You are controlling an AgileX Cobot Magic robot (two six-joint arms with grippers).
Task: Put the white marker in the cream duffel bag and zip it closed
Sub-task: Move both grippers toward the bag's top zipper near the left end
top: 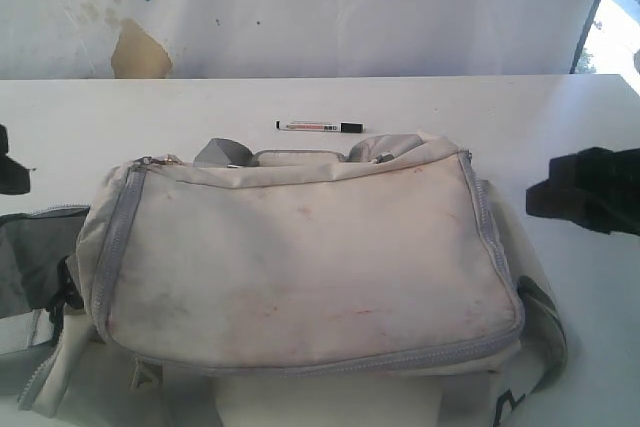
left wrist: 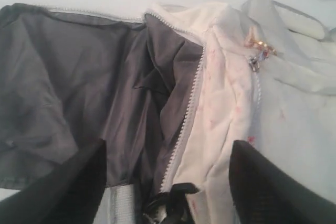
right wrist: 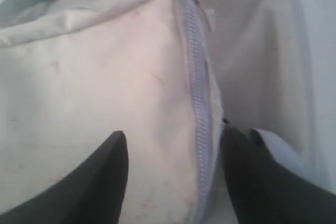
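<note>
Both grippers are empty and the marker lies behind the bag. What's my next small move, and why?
Probably swing the right gripper toward the white marker, lying on the table behind the cream duffel bag. It and the left gripper stand open, holding nothing, and the bag's left end is unzipped, its dark lining showing, so picking up the marker looks like the step to take.

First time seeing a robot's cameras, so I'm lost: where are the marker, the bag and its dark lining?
white marker (top: 318,127), exterior view, middle of its barrel.
cream duffel bag (top: 300,257), exterior view, centre of its side panel.
dark grey lining (left wrist: 63,87), left wrist view, inside the open flap.
</note>
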